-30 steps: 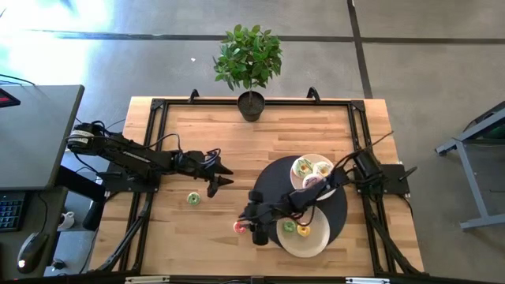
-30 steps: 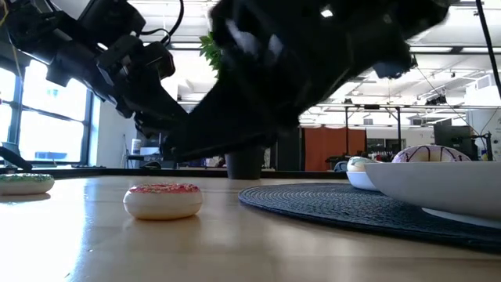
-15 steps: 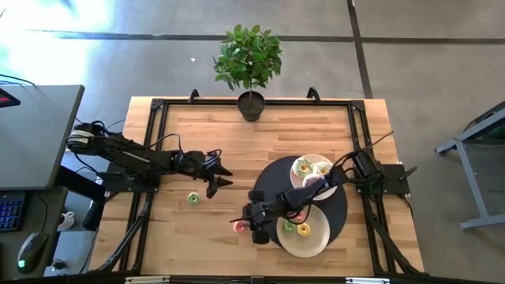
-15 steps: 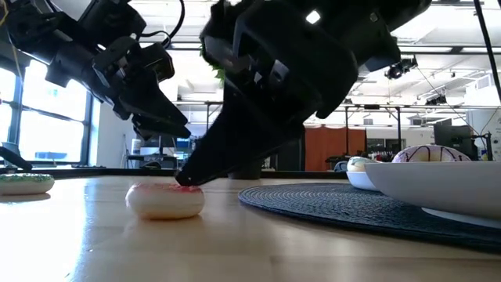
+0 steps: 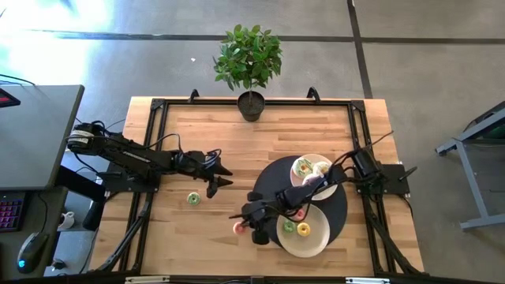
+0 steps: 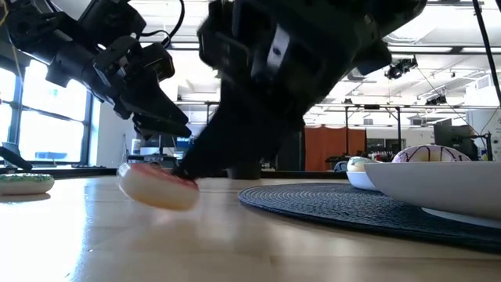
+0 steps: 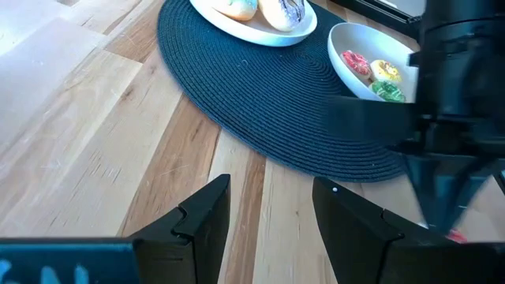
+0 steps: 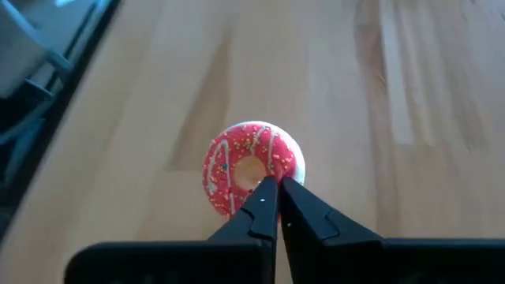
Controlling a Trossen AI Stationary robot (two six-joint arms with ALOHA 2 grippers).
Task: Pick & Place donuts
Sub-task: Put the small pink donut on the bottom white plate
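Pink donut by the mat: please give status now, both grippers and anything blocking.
Right gripper shut on pink donut, donut tilted off table. Left gripper open, waiting over bare wood. Green donut lies apart; nothing blocking.

In the low view the right arm's dark bulk blocks the middle of the room, and its gripper point(image 6: 188, 168) hides the far rim of the pink donut point(image 6: 156, 186), which shows smeared. A green donut point(image 6: 23, 182) is cut off by that picture's left edge, and the front plate point(image 6: 446, 184) by its right edge. From above, the pink donut point(image 5: 239, 228) is mostly in view beside the right gripper point(image 5: 241, 223), but the grip cannot be read there. In the left wrist view only a red sliver point(image 7: 456, 235) shows beneath the other arm, possibly the same donut. The small donuts on the front plate number three.
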